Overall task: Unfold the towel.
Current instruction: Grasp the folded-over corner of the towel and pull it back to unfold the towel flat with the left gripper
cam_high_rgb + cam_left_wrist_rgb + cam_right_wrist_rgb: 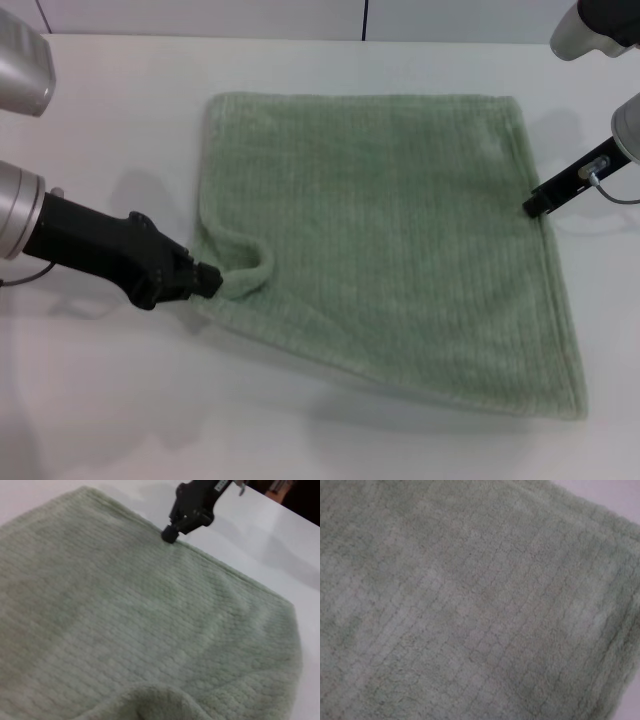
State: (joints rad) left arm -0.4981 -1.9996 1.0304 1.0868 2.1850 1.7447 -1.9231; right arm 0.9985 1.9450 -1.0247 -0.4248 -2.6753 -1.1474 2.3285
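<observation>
Head view: the towel (400,240) lies spread on the white table (100,400), between the 2 grippers. The left gripper (212,281) is clamped on a raised fold of its near-left edge; the right gripper (531,206) touches the opposite edge, fingers together.

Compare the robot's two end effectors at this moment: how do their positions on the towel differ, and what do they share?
The left end effector meets the towel at its left edge, where the hem is curled into a raised loop. The right end effector touches the right edge, where the cloth lies flat. The left sits nearer the robot, the right farther away. Both are dark and point inward at opposite edges.
</observation>
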